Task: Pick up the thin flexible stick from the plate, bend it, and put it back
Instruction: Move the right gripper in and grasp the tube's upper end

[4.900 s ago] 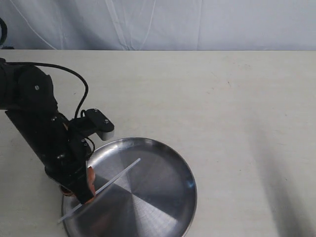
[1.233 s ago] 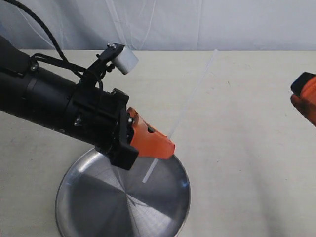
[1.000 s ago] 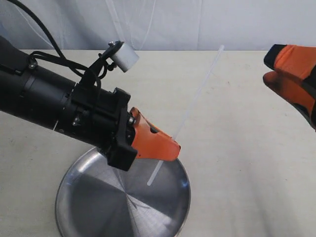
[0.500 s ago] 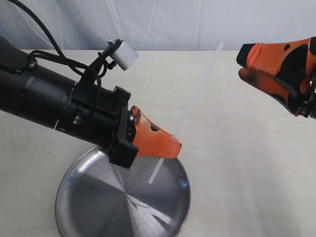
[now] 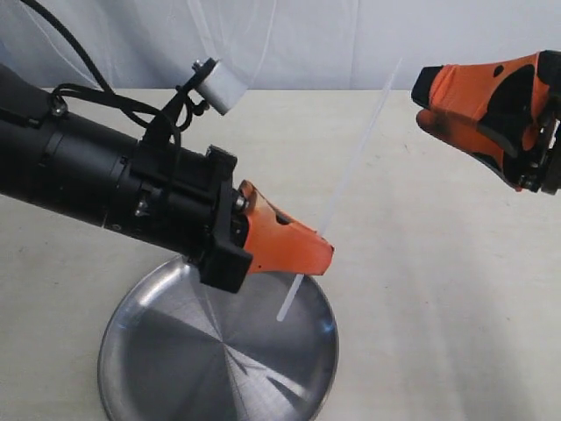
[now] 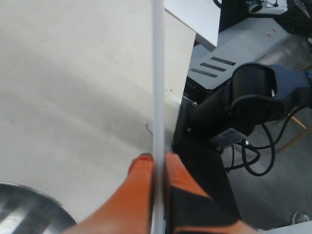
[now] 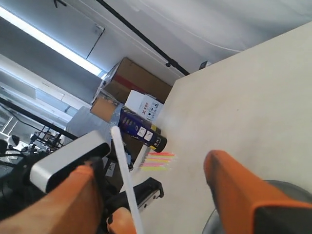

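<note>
My left gripper (image 5: 326, 254) is shut on the thin flexible stick (image 5: 355, 162), a straight whitish rod held above the plate (image 5: 149, 351). The stick slants up and to the right; a short end hangs below the orange fingers over the plate. In the left wrist view the stick (image 6: 157, 78) runs straight out from between the pads of the left gripper (image 6: 157, 158). My right gripper (image 5: 419, 103) is open at the upper right, close beside the stick's top end but apart from it. In the right wrist view the stick (image 7: 126, 180) stands between the spread orange fingers (image 7: 234, 185).
The plate lies at the near edge of a pale table (image 5: 421, 289). A white curtain (image 5: 307, 39) hangs behind the table. The left arm's black body (image 5: 79, 175) reaches in over the table's left side.
The left gripper has lifted the stick off the plate and carried it well right and up. The right gripper has come in from the right edge toward the stick's top end.
</note>
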`<act>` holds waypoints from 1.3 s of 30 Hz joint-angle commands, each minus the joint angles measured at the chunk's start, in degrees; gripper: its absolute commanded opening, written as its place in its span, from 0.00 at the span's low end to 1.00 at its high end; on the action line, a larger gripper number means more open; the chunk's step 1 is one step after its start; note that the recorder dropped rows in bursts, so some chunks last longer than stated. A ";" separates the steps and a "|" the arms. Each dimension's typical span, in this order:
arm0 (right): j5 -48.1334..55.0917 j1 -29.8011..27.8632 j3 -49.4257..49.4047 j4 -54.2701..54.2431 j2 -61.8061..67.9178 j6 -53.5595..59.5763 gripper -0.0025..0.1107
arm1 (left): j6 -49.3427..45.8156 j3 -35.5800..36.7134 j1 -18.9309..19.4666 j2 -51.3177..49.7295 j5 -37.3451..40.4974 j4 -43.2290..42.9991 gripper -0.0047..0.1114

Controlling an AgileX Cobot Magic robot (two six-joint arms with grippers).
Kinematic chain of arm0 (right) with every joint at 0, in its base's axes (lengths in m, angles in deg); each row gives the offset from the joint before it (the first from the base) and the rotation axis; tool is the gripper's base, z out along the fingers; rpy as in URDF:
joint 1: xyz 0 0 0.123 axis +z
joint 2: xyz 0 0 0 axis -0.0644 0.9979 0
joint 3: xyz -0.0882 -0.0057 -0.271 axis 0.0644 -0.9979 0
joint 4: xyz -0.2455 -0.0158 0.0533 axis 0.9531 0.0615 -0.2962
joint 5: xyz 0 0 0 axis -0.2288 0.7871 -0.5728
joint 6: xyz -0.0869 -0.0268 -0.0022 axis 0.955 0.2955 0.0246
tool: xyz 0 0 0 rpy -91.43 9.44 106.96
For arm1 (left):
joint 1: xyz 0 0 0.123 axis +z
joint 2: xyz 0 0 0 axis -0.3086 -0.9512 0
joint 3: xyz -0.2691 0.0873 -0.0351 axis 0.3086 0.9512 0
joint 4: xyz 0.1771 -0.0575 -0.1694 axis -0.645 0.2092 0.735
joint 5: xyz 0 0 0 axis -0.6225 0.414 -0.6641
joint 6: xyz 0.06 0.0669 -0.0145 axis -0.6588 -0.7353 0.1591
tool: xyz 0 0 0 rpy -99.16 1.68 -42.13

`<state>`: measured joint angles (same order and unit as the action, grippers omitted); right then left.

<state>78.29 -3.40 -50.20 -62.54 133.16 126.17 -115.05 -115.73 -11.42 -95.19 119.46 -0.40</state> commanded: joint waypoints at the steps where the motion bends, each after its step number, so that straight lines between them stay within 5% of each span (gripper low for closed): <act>1: 3.40 -0.20 2.06 -0.56 1.20 1.47 0.55 | -0.31 -0.23 -1.91 0.62 -0.68 1.62 0.04; 18: -5.42 7.60 3.26 -0.56 1.20 4.83 0.54 | -2.03 -0.23 -5.63 0.62 -2.41 5.02 0.04; 21: -5.86 7.87 3.30 -0.56 1.20 4.83 0.44 | -2.03 -0.23 -5.63 0.62 -2.41 5.12 0.04; 27: -5.75 7.87 3.30 -0.56 1.20 4.83 0.02 | -3.55 -0.23 -5.63 0.62 -2.41 6.69 0.04; 39: -6.27 7.87 3.30 -0.56 1.20 5.11 0.01 | -3.17 -0.23 -5.63 0.62 -0.64 3.30 0.04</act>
<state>72.98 4.54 -47.14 -63.44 134.28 130.44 -118.05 -115.73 -16.82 -95.19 116.69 3.86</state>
